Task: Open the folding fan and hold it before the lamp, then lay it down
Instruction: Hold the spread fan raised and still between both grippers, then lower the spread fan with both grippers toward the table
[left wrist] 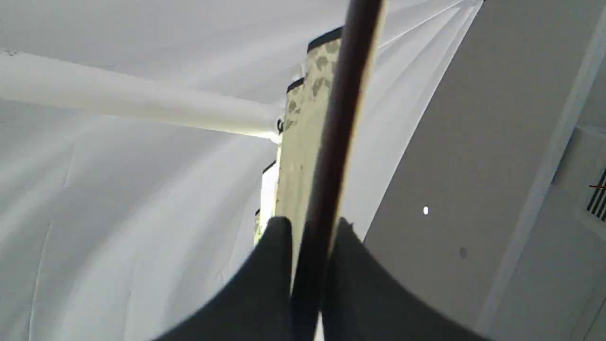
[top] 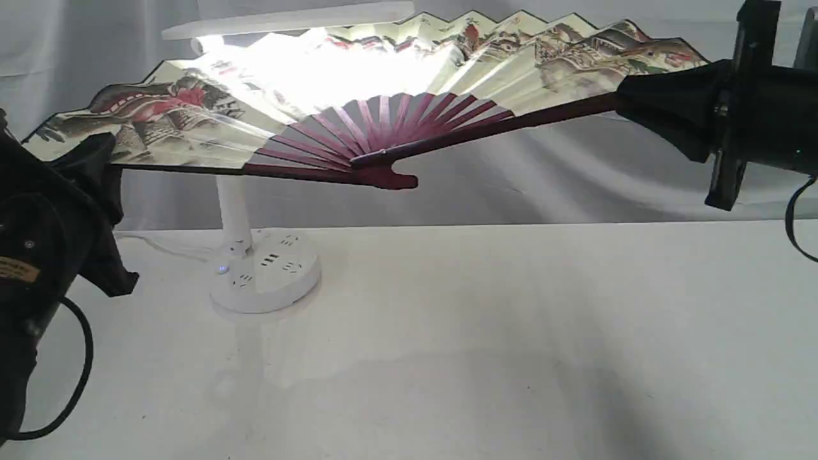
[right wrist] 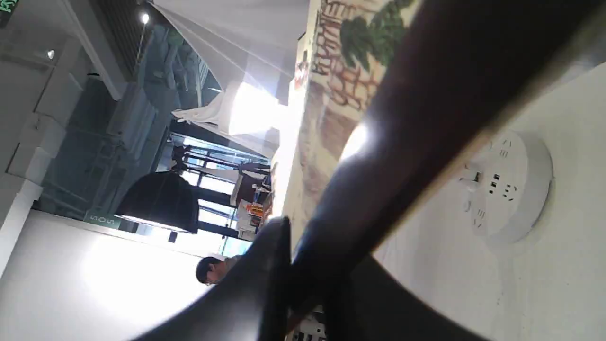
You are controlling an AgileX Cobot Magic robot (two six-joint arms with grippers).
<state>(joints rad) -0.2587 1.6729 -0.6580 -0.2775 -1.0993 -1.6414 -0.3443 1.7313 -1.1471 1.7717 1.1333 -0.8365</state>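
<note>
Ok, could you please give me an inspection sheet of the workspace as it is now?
Surface: white table; the lamp stands on it.
Job's things: fan fully open, held in the air in front of the lit lamp; light shines through the leaf.
Clutter: nothing seen.
Grippers: left gripper shut on the fan's left outer rib; right gripper shut on its right outer rib.
Cables: black cable loops by the left arm; second cable by the right arm; white lamp cord on the table.
Surroundings: white cloth backdrop; a person shows in the right wrist view.
</note>
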